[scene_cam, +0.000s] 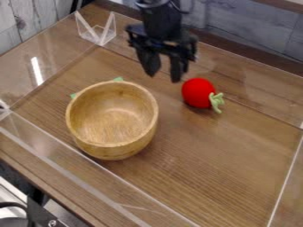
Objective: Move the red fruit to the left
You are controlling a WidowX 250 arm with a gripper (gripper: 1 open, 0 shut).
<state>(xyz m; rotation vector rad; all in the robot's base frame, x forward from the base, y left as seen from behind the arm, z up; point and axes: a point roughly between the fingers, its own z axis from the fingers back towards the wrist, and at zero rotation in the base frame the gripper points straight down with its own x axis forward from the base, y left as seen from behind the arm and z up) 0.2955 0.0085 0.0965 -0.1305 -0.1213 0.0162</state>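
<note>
The red fruit (199, 91) is small, round and matte, with a green leafy stem (218, 101) pointing right. It lies on the wooden table, right of the wooden bowl (112, 119). My gripper (164, 70) hangs pointing down, just up and left of the fruit and apart from it. Its two dark fingers stand spread with nothing between them.
A clear plastic wall (48, 53) fences the table on all sides. Two small green patches peek out from behind the wooden bowl. A clear plastic bracket (95, 28) sits at the back left corner.
</note>
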